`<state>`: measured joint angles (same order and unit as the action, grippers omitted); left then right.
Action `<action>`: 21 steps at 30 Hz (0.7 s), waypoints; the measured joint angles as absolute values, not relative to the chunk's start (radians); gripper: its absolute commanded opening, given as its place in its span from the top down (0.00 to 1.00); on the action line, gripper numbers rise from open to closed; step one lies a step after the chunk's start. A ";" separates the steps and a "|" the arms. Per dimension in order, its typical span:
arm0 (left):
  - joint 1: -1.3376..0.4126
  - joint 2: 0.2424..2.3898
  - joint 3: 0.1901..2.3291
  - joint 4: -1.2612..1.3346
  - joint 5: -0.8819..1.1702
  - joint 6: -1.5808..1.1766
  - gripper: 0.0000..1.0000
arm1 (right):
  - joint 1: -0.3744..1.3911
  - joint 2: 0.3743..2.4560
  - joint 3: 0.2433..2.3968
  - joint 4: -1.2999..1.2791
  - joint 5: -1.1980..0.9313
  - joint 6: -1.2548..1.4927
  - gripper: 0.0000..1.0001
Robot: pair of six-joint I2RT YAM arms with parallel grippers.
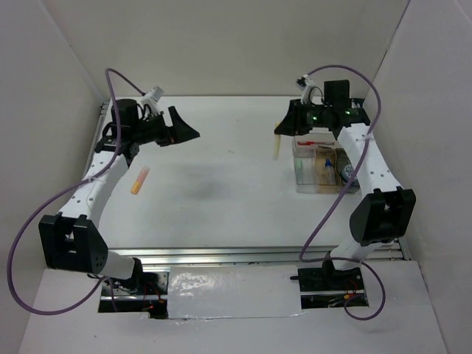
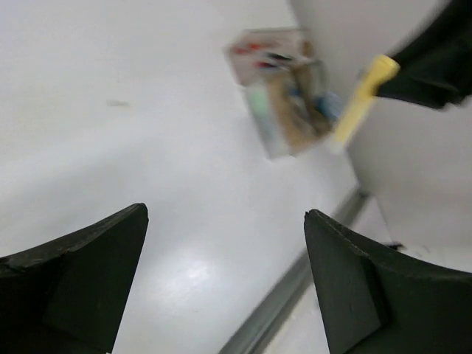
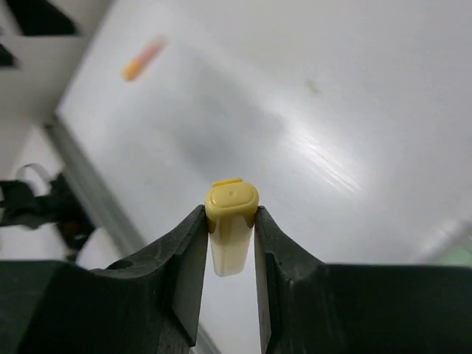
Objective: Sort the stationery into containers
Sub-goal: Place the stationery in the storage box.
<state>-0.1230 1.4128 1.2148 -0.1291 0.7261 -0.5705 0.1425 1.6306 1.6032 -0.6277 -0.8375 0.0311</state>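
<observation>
Right pincer, top view: we see it at the far right of the table, closed on a yellow marker. The marker hangs down just left of the clear box, outside its wall. The box sits under the right arm and holds a few items, too small for us to sort out. Left pincer is up at the far left with nothing in it. An orange marker lies on the table near the left arm, apart from that pincer.

Left wrist view: we see the left pincer with its jaws wide apart and only bare table between them. Far off and blurred are the clear box and the yellow marker, which sticks out of the dark right pincer.

Right wrist view: we see both jaws of the right pincer pressed on the sides of the yellow marker, cap end toward the camera. The orange marker is a blur on the table, well apart.
</observation>
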 measured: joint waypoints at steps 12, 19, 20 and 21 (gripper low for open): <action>0.142 1.405 1.208 -0.520 0.388 -0.382 0.01 | 0.044 1.666 1.529 -0.823 -0.324 -0.149 1.00; 0.146 1.355 1.185 -0.575 0.171 -0.302 0.01 | 0.024 1.772 1.533 -0.824 -0.167 -0.155 1.00; 0.146 1.354 1.185 -0.583 0.146 -0.285 0.01 | 0.023 1.786 1.533 -0.825 -0.155 -0.155 0.97; 0.146 1.356 1.185 -0.591 0.123 -0.264 0.01 | 0.022 1.798 1.533 -0.825 -0.142 -0.155 0.94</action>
